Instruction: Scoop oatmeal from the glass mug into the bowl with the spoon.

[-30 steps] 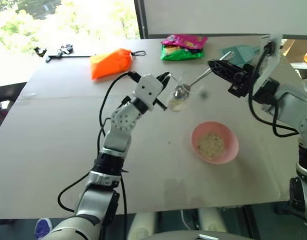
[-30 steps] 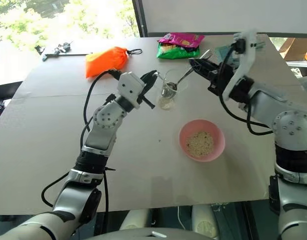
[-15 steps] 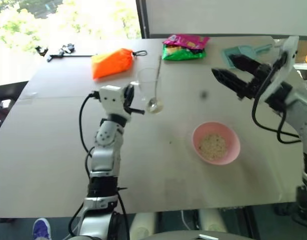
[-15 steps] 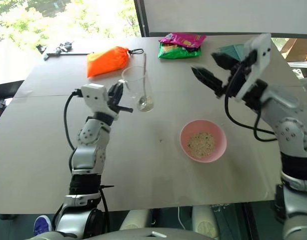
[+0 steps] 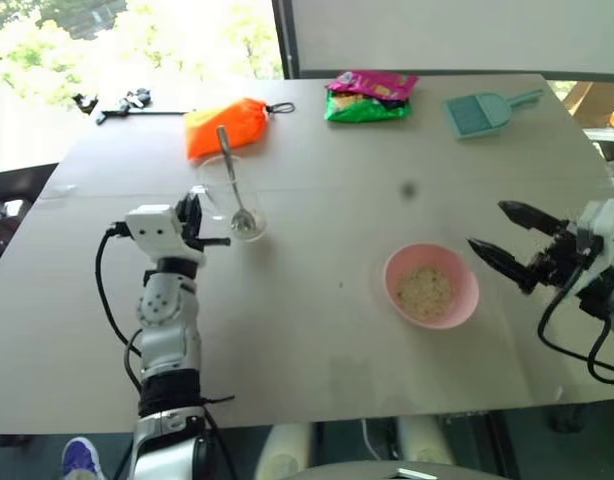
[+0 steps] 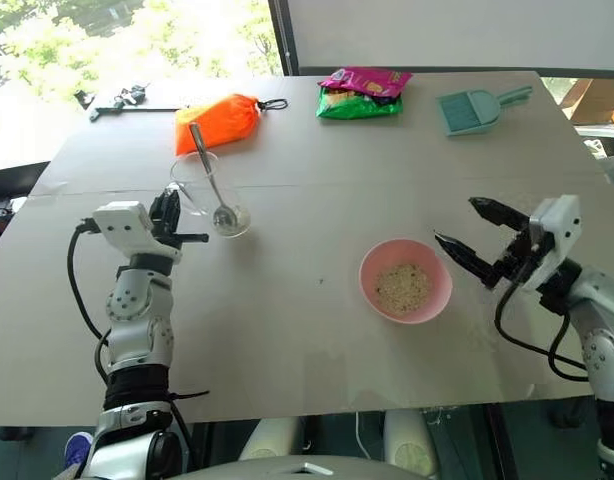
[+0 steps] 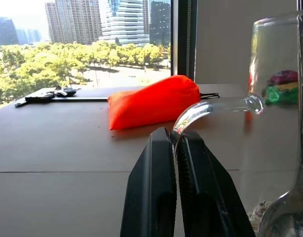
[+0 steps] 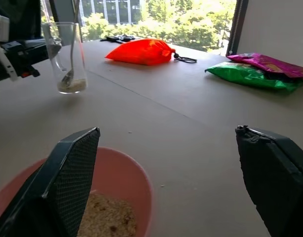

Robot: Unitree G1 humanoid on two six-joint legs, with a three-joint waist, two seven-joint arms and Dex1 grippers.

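A: Left side?
B: Left gripper, black fingers pinched on the clear glass mug by its curved handle, well left of the pink bowl. Shiny metal spoon stands inside, a little oatmeal at the bottom.
A: Bowl?
B: Round, smooth, grainy beige oatmeal heaped inside.
A: Right?
B: Right gripper just right of the bowl, jaws spread wide, holding nothing.

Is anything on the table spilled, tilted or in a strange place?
Nothing looks spilled. One oddity: the shiny metal spoon stands inside the clear glass mug, which the left gripper holds by its handle, while the open right gripper hangs empty beside the pink bowl.
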